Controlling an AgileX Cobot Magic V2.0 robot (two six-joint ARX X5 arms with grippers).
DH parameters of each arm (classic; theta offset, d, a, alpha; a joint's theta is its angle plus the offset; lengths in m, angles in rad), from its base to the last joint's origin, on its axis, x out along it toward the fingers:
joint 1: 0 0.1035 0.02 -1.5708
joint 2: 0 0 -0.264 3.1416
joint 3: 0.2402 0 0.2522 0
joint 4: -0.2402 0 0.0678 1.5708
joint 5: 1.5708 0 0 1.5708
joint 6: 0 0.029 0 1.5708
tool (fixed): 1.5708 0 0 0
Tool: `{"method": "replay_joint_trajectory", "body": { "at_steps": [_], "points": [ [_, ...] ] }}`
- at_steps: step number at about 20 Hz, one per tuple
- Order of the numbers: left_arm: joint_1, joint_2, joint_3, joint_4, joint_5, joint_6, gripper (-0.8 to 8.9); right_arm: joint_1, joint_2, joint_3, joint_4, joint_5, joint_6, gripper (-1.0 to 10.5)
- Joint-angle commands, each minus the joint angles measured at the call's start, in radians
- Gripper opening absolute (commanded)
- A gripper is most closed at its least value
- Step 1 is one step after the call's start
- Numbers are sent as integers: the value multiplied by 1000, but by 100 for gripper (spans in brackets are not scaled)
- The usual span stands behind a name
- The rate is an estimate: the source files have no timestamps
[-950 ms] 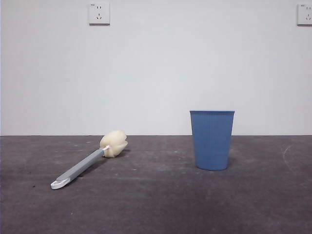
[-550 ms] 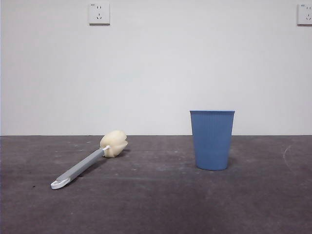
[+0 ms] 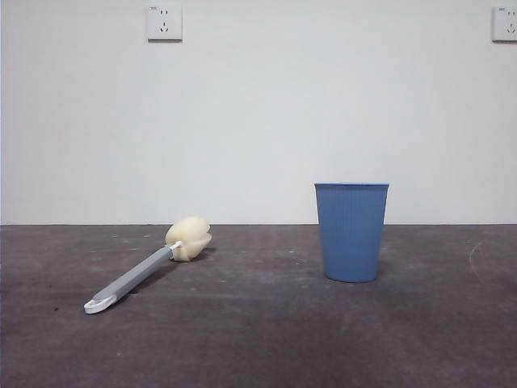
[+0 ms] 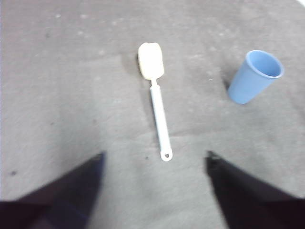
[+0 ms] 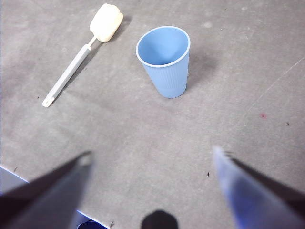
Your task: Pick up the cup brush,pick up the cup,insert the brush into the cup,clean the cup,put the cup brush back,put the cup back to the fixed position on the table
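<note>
The cup brush (image 3: 144,269) lies flat on the dark table (image 3: 258,339) at the left, cream sponge head toward the wall, white looped end nearest the front. The blue ribbed cup (image 3: 351,232) stands upright to its right. Neither arm shows in the front view. My left gripper (image 4: 155,157) hangs open above the table, just short of the cup brush (image 4: 156,104) handle's looped end, with the cup (image 4: 254,76) off to one side. My right gripper (image 5: 152,157) is open too, well above the table and short of the cup (image 5: 164,59); the cup brush (image 5: 81,55) lies beyond. Both hold nothing.
A white wall with two sockets (image 3: 164,22) stands behind the table's back edge. A pale curved scuff mark (image 3: 477,259) runs on the table at the far right. The table's near edge (image 5: 14,179) shows in the right wrist view.
The cup brush and cup have not moved. No arm has entered the front view.
</note>
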Motion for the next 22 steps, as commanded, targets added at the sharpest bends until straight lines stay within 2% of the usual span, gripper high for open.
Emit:
{"method": "replay_joint_trajectory", "body": {
  "at_steps": [1,5,10,16,19,22],
  "points": [
    [2,21,1,35,50,14,599,2,2,3,3,-2,-5,572],
    [-26,113,2,90,117,1,598,2,11,3,2,-2,-3,571],
    [-159,282,3,193,93,-27,598,2,11,3,9,-2,48,568],
    [-442,545,3,377,-204,-70,598,2,11,3,7,-2,48,568],
    [-507,690,3,451,-323,-105,598,2,11,3,6,-2,49,567],
    [-518,820,3,491,-385,-142,598,2,11,3,2,-2,50,567]
  ]
}}
